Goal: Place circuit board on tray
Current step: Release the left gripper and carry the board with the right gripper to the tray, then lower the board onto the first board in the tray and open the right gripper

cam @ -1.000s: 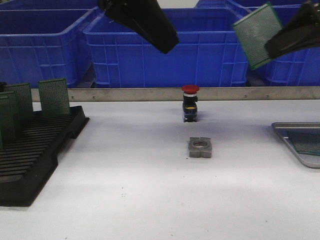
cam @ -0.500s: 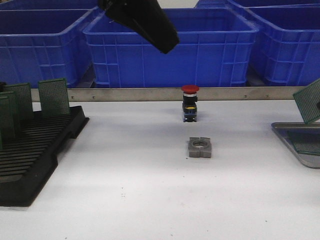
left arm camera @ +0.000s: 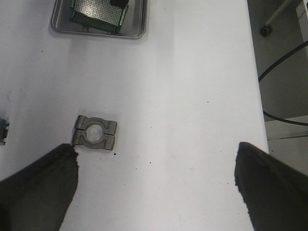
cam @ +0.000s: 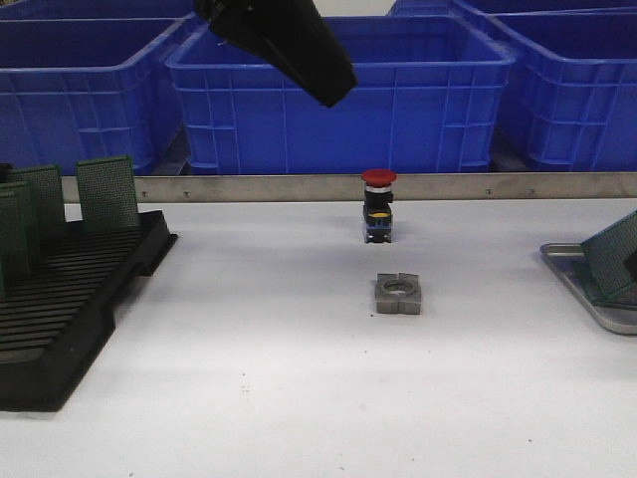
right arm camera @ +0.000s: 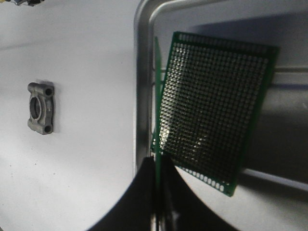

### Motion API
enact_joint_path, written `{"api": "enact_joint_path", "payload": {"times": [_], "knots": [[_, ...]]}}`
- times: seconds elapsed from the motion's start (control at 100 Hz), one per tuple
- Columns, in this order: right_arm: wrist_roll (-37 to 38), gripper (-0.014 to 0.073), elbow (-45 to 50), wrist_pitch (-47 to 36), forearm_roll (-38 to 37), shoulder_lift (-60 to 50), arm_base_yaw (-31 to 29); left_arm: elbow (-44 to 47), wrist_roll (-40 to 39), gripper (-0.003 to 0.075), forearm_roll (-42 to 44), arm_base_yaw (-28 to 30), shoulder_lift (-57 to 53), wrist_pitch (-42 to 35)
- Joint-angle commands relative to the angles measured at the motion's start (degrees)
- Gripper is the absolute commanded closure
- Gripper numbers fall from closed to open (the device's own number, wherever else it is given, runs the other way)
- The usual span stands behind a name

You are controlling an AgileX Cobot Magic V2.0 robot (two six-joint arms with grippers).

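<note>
While a green circuit board is clamped edge-on between the closed fingers of the right gripper, it is held tilted over the grey tray, close above a second green board that lies flat inside that tray. Whether the held board touches the tray cannot be told. The left gripper is held high with its fingers spread apart, nothing between them. A grey metal block with a round hole is seen on the white table, well apart from the tray, and a red-capped button stands just behind the block.
</note>
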Motion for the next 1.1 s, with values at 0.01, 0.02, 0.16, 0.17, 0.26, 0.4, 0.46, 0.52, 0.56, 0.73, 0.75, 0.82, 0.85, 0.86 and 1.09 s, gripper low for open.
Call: {"api": "enact_joint_path", "payload": {"times": [0.01, 0.02, 0.16, 0.17, 0.26, 0.4, 0.46, 0.52, 0.56, 0.73, 0.75, 0.82, 0.85, 0.86, 1.09], "knots": [[-0.1, 0.0645, -1.4, 1.9, 2.0, -2.7, -0.4, -1.5, -0.7, 0.01, -3.6, -0.6, -2.9, 2.0], [-0.1, 0.0641, -1.4, 1.9, 2.0, -2.7, -0.4, -1.5, -0.7, 0.01, -3.6, -0.6, -2.9, 2.0], [0.0, 0.0472, -1.4, 1.5, 2.0, -2.7, -0.4, -1.5, -0.7, 0.01, -3.6, -0.6, -2.9, 2.0], [0.0, 0.0447, -1.4, 1.5, 2.0, -2.7, -0.4, -1.5, -0.7, 0.01, -3.6, -0.6, -2.9, 2.0], [0.0, 0.0281, -1.4, 1.5, 2.0, -2.7, -0.4, -1.5, -0.7, 0.01, -3.6, -0.6, -2.9, 2.0], [0.0, 0.006, -1.4, 1.5, 2.0, -2.7, -0.4, -1.5, -0.7, 0.01, -3.6, -0.6, -2.9, 2.0], [0.0, 0.0034, -1.4, 1.5, 2.0, -2.7, -0.4, -1.5, -0.7, 0.01, -3.6, -0.6, -2.9, 1.8], [0.0, 0.0035, -1.5, 1.5, 2.0, -2.7, -0.4, -1.5, -0.7, 0.01, -3.6, -0.6, -2.9, 1.8], [0.0, 0.0035, -1.7, 1.4, 1.9, -2.7, -0.4, -1.5, -0.8, 0.01, -3.6, -0.6, -2.9, 1.8], [1.9, 0.0035, -3.6, 0.8, -2.2, -4.0, -0.4, -1.5, -0.9, 0.01, -3.6, -0.6, -2.9, 1.8], [2.1, 0.0035, -3.7, 0.4, -2.5, -4.5, -0.4, -1.5, -0.9, 0.01, -3.6, -0.6, -2.9, 1.8], [2.2, 0.0035, -3.7, -0.8, -3.2, -6.1, -0.4, -1.5, -0.9, 0.01, -3.7, -0.6, -2.9, 1.8], [2.2, 0.0035, -3.7, -1.2, -3.2, -6.8, -0.4, -1.5, -0.9, 0.01, -3.7, -0.6, -2.9, 1.6], [2.2, 0.0035, -3.7, -1.3, -3.2, -7.1, -0.4, -1.5, -0.9, 0.01, -3.7, -0.6, -2.9, 1.5], [2.2, 0.0035, -3.7, -3.5, -3.2, -13.9, 0.0, -1.5, -4.3, 0.01, -3.7, -0.6, -4.6, -3.8]]}}
